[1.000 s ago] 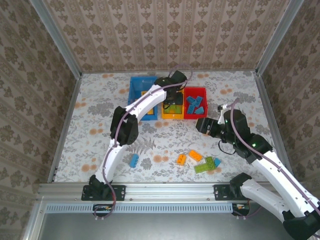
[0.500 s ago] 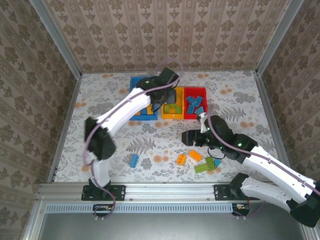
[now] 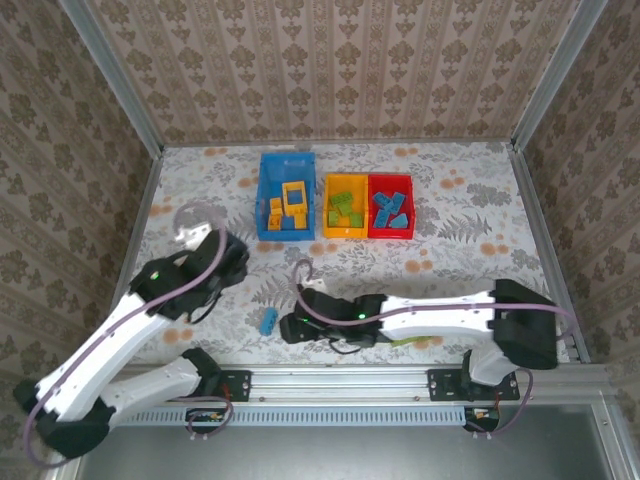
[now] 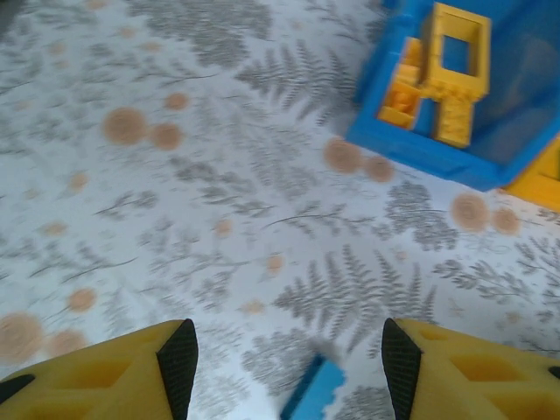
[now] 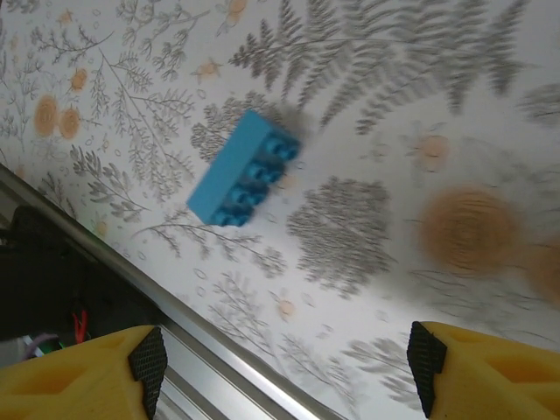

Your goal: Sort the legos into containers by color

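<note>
Both arms swung left — left fingers (image 4: 87, 372) spread, right fingers (image 5: 74, 372) spread near blue lego (image 5: 245, 168)

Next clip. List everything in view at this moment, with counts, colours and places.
Blue bin: one, blue, far side of the table, leftmost.
Orange legos: several, orange, inside the blue bin; one is an open frame.
Yellow-orange bin: one, joined to the red bin's left side.
Green legos: several, green, in the yellow-orange bin.
Red bin: one, red, rightmost.
Blue legos: several, blue, in the red bin.
Loose blue brick: one, blue, on the table near the front rail.
Table: one, floral pattern.
Left fingers: two, yellow, apart, empty.
Right fingers: two, yellow, apart, empty.
</note>
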